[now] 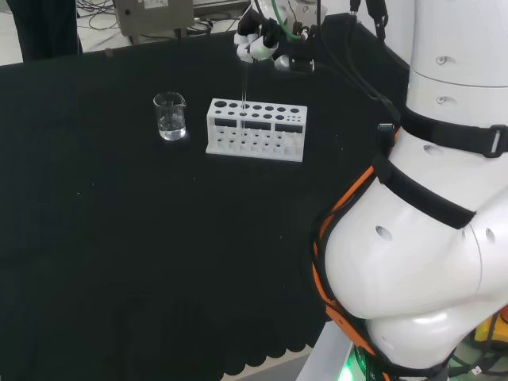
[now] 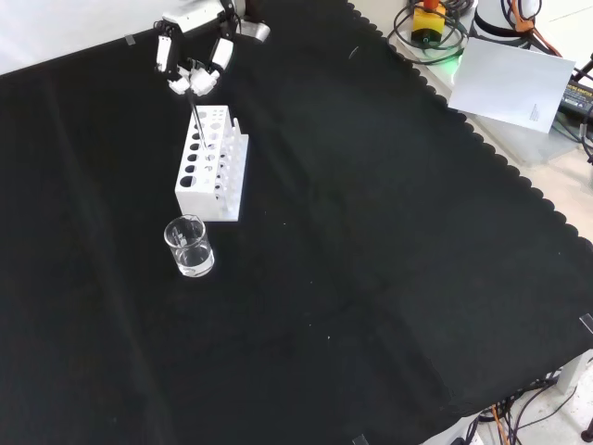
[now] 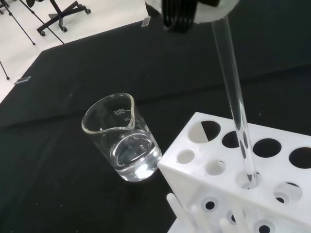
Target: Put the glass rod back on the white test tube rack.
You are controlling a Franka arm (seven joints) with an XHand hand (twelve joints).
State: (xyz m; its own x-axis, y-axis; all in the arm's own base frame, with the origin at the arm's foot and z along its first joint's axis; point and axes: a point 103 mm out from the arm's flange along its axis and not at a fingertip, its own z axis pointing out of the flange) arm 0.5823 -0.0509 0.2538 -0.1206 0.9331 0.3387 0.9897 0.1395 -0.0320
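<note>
Above the white test tube rack [image 3: 252,160], the glass rod [image 3: 233,92] stands close to upright, its long axis running almost straight down from the hand [image 1: 260,44] into one of the rack's top holes; in the wrist view its lower end sits inside a hole in the front row, so the rod is already partly seated and not lying loose on the cloth. In the head view the rod [image 1: 244,83] drops from the fingers to a hole near the left end of the rack [image 1: 255,129], and in the front view it meets the rack near the middle of its length, with the hand [image 2: 190,67] directly over it. The fingers are curled in and pinch the rod's upper end; nothing else is in their hold. A clear beaker [image 3: 121,141] holding a little water stands just beside the rack, to its left in the head view and nearer the camera in the front view, apart from both rod and hand. What remains, judging by this, is to lower the rod and let go.
</note>
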